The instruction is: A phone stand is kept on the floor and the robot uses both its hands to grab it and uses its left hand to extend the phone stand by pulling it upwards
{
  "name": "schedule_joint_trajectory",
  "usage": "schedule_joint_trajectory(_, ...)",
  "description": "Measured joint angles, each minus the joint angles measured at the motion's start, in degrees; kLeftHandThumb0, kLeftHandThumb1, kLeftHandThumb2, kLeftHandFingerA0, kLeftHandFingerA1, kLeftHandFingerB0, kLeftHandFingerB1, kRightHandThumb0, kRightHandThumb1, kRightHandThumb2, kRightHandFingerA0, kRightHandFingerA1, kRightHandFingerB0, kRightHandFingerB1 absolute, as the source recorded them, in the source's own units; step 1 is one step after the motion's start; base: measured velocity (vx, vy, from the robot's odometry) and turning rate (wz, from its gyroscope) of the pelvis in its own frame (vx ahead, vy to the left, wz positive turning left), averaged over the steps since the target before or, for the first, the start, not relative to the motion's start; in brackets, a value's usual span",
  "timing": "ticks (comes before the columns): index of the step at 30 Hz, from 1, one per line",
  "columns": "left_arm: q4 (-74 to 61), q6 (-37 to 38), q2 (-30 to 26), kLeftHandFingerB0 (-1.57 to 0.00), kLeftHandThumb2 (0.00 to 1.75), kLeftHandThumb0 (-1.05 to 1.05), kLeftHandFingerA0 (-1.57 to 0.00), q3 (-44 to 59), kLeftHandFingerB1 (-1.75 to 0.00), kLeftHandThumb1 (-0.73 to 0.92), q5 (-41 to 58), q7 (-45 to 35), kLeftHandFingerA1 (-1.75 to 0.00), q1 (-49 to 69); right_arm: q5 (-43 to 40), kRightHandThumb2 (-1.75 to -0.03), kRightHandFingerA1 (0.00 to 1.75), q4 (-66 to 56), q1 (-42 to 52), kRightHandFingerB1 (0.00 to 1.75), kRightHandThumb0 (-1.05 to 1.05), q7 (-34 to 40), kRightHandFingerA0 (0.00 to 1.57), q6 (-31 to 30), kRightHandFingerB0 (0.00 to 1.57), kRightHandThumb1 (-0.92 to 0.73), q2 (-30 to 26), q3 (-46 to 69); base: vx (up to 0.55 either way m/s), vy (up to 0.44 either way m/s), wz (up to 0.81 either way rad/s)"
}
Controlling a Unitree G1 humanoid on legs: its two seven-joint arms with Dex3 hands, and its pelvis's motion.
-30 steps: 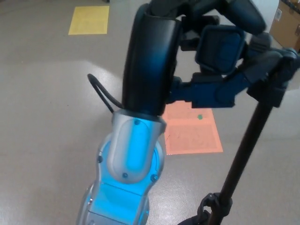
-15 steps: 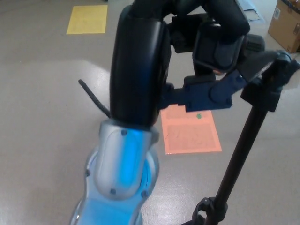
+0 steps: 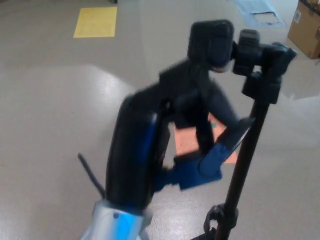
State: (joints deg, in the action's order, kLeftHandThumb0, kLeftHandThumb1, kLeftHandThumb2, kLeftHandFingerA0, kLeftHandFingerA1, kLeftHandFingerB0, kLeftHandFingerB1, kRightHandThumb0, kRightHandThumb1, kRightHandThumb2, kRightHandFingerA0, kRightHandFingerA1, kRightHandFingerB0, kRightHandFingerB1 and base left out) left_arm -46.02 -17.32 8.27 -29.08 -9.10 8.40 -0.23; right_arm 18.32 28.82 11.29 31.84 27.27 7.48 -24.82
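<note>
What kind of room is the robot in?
Probably a lab or workshop, though that is a guess. The floor is bare, shiny grey, with a yellow square and an orange square marked on it, and a cardboard box sits in the corner.

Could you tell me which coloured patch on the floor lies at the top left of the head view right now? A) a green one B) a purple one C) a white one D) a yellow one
D: a yellow patch lies on the grey floor at the top left, well away from the left hand and the phone stand.
</note>
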Motion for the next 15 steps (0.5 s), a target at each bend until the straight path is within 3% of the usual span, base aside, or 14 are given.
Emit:
schedule_joint_trajectory(11,8.8,5.7,-3.0,-0.67,0.61,-0.09,-0.86,4.7,-1.75,0.64,5.9,-1.2,-1.75,18.7,1.0,-0.74,1.75,0.0,0.6,1.75,-0.22,-1.1,1.11,-0.4,0.87,-0.85,0.0,-1.4,0.0,0.0,0.0)
schedule_joint_trajectory(12,9.6,6.3,-3.0,-0.68,0.61,-0.1,-0.88,5.3,-1.75,0.64,6.3,-1.3,-1.75,19.6,1.2,-0.66,1.75,0.0,0.7,1.75,-0.22,-1.2,0.97,-0.5,0.73,-0.88,0.0,-1.4,0.0,0.0,0.0)
schedule_joint_trajectory(13,10.4,6.9,-3.1,-0.67,0.61,-0.1,-0.85,5.8,-1.75,0.64,6.8,-1.5,-1.75,20.4,1.3,-0.73,1.75,0.0,0.7,1.75,-0.23,-1.2,1.1,-0.5,0.85,-0.85,0.0,-1.5,0.0,0.0,0.0)
schedule_joint_trajectory(14,11.0,7.4,-3.1,-0.67,0.61,-0.1,-0.85,6.1,-1.75,0.64,7.3,-1.6,-1.75,21.3,1.4,-0.73,1.75,0.1,0.7,1.75,-0.23,-1.3,1.1,-0.6,0.85,-0.85,0.0,-1.5,0.0,0.0,0.0)
schedule_joint_trajectory(15,12.1,8.1,-3.0,-0.67,0.6,-0.11,-0.85,6.6,-1.75,0.64,7.9,-1.7,-1.75,22.5,1.6,-0.66,1.75,0.1,0.8,1.75,-0.23,-1.3,0.97,-0.6,0.72,-0.87,-0.1,-1.6,0.0,0.0,0.0)
